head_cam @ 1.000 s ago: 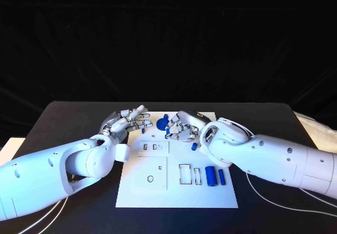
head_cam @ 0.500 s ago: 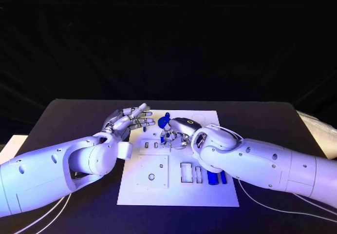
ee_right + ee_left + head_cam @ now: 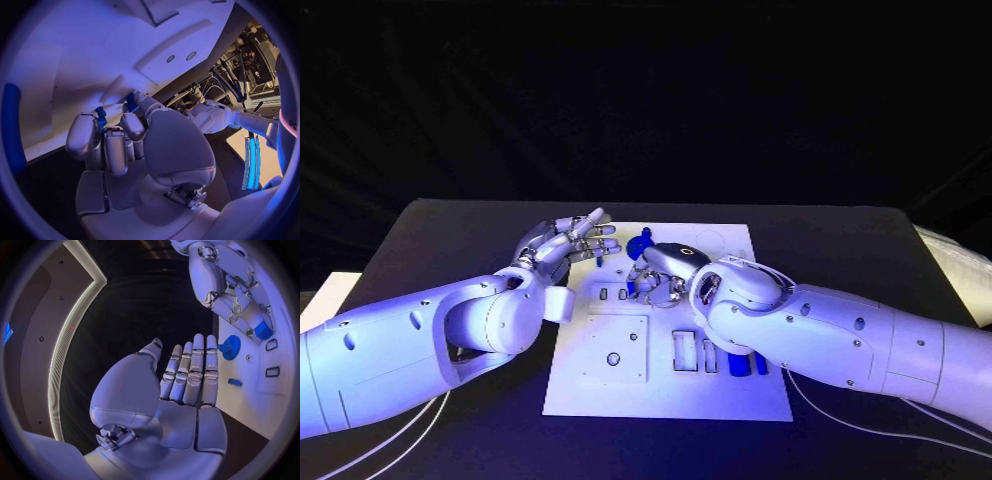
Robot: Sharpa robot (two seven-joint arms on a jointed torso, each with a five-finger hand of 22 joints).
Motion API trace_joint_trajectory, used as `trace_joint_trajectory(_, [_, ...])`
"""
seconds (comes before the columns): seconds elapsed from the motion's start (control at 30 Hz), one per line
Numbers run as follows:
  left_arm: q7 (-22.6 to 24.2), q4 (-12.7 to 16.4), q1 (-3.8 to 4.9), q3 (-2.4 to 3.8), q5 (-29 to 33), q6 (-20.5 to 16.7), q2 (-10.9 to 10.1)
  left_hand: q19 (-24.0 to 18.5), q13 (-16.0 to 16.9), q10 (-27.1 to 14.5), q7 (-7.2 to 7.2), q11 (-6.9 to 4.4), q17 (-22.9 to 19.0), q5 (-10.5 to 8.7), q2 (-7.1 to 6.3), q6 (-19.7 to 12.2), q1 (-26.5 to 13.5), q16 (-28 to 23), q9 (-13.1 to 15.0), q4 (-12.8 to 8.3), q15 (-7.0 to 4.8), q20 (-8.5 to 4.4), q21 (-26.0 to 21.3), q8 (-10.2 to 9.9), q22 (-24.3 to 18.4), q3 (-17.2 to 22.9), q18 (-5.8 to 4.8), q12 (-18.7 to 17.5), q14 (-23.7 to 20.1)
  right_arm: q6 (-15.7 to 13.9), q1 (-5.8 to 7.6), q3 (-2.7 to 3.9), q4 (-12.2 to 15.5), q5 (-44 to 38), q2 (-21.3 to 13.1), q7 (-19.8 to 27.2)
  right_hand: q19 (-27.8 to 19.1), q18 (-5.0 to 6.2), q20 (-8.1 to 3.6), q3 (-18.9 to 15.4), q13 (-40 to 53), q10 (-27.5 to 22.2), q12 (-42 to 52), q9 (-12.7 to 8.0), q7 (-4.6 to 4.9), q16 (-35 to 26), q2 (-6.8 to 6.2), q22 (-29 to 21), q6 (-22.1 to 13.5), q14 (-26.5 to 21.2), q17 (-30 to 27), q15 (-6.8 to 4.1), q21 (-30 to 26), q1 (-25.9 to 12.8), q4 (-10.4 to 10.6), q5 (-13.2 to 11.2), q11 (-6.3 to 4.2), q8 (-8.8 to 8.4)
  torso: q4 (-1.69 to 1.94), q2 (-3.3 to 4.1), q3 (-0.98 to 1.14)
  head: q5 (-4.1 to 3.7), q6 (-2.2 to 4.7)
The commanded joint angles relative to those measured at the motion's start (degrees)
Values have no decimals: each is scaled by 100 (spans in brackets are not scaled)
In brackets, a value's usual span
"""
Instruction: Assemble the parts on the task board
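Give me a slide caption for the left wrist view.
Open left hand hovers beside the white task board, near a blue gear.

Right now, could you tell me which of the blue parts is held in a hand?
The small blue part pinched in the right hand; the blue gear and the blue cylinders lie free on the task board.

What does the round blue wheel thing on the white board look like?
The blue gear is a small, round, bright blue part that looks like plastic, with tiny teeth around its rim and a raised hub in the middle. It sits near the far end of the white task board, a little left of the board's middle. The left robot hand is stretched out flat beside it, fingertips close but not touching. In the head view it sits just beyond the right robot hand, which partly hides it.
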Motion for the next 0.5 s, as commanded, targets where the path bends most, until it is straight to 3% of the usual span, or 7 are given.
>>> trace_joint_trajectory(0.03, [56, 9, 2, 3, 17, 92, 11, 42, 0, 51, -11, 5, 5, 20, 69, 31, 7, -18, -3, -23, -17, 1, -34, -35, -10, -1, 72, -19, 33, 311, -45, -29, -16, -147, -6, -105, -52, -65, 11, 16, -52, -67, -83, 30, -6, -34, -25, -27, 44, 407, 559, -23, -33, -55, -11, 20, 7, 29, -4, -3, 2, 10, -6])
trace_joint_trajectory(0.5, [48, 11, 2, 3, 17, 96, 11, 42, 0, 51, -11, 5, 5, 20, 69, 31, 7, -18, -3, -23, -17, 1, -34, -35, -10, -1, 72, -19, 33, 462, -54, -30, 15, -263, -46, -217, -107, -46, 33, -38, -244, -215, -370, 21, 46, -61, -194, -144, -61, 399, 528, 6, -106, -171, -36, 22, 47, -63, -1, -3, 0, 8, -27])
